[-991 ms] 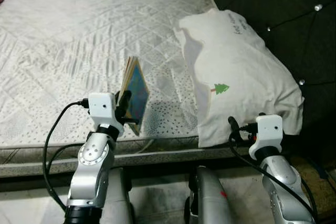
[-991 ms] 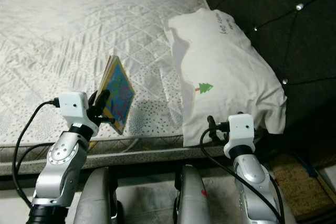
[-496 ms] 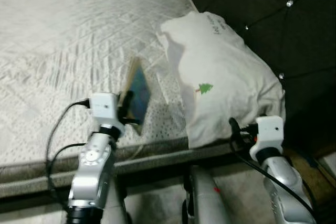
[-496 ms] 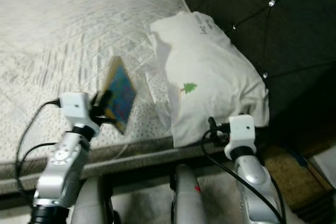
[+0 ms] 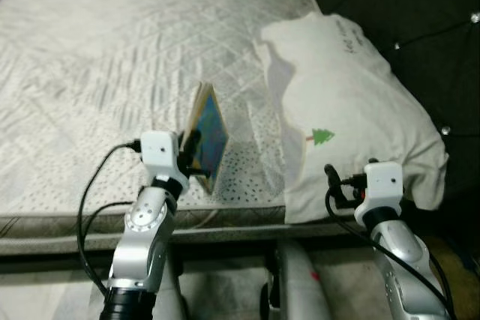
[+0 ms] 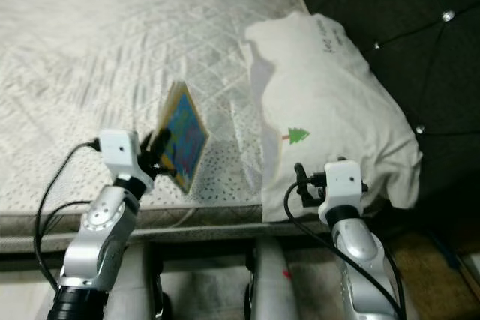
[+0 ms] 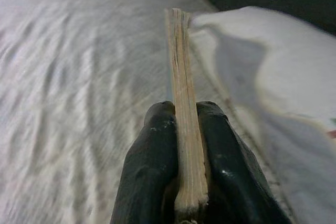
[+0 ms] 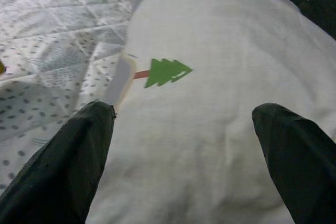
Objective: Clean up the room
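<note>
Left gripper (image 7: 181, 145) clamps a thin colourful picture book (image 5: 208, 136) above the white quilted mattress (image 5: 97, 58); right gripper (image 8: 184, 145) hangs wide open.

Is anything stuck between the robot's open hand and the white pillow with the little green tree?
No, nothing visible is in the way. The right gripper has its fingers spread wide and points straight at the pillow, with just air in between. The book is off to the side, pinched in the left gripper.
</note>
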Tool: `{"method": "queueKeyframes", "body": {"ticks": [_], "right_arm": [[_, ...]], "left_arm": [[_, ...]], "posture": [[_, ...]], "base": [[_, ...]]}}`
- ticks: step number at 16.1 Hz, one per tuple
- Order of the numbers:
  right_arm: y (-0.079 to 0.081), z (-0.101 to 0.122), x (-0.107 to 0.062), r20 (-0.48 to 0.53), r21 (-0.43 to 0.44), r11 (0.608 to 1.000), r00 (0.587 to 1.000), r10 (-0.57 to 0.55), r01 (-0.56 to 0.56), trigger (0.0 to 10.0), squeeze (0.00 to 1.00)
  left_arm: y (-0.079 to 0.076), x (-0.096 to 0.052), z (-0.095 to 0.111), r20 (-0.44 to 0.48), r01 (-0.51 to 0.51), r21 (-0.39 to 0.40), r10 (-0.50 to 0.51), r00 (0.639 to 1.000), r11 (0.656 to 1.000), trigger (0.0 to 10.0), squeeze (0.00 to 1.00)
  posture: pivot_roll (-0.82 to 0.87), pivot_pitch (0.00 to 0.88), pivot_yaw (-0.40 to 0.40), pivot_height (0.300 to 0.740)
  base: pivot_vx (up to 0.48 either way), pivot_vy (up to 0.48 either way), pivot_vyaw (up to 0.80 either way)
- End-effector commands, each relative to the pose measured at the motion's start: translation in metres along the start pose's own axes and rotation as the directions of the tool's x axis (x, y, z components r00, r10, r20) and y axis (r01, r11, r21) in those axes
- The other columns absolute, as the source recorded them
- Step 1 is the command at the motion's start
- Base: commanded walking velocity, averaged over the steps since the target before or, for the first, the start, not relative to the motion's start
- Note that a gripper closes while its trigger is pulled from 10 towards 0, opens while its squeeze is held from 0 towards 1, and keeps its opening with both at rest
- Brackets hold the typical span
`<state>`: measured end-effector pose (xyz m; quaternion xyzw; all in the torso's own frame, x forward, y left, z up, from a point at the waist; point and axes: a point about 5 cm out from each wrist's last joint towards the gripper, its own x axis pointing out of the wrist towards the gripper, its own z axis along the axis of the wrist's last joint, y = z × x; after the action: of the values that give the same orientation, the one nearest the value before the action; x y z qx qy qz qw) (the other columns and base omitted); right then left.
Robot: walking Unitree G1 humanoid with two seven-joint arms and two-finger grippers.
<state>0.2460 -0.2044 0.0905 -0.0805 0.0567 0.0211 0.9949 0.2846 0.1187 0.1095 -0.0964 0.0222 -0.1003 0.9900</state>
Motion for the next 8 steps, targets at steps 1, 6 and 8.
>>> {"method": "queueKeyframes", "body": {"ticks": [1, 6, 8], "right_arm": [[-0.002, -0.004, -0.003, -0.019, -0.003, 1.000, 1.000, -0.001, 0.001, 10.0, 0.00], [-0.011, -0.003, -0.022, -0.032, -0.026, 1.000, 0.999, -0.006, 0.005, 10.0, 0.00], [-0.019, -0.005, -0.033, -0.051, -0.046, 0.999, 0.999, -0.013, 0.011, 10.0, 0.00]], "left_arm": [[-0.003, 0.006, 0.001, 0.002, 0.000, -0.047, 0.000, 1.000, 0.999, 10.0, 0.00], [-0.003, 0.038, 0.004, 0.030, -0.084, -0.255, 0.095, 0.995, 0.963, 10.0, 0.00], [-0.004, 0.049, 0.008, 0.072, -0.057, -0.331, 0.085, 0.994, 0.942, 10.0, 0.00]], "posture": [[-0.07, 0.125, -0.044, 0.549], [-0.14, 0.146, -0.067, 0.545], [-0.17, 0.161, -0.081, 0.545]], "base": [[0.000, 0.000, 0.00], [0.000, 0.000, 0.00], [0.000, 0.000, 0.00]]}}
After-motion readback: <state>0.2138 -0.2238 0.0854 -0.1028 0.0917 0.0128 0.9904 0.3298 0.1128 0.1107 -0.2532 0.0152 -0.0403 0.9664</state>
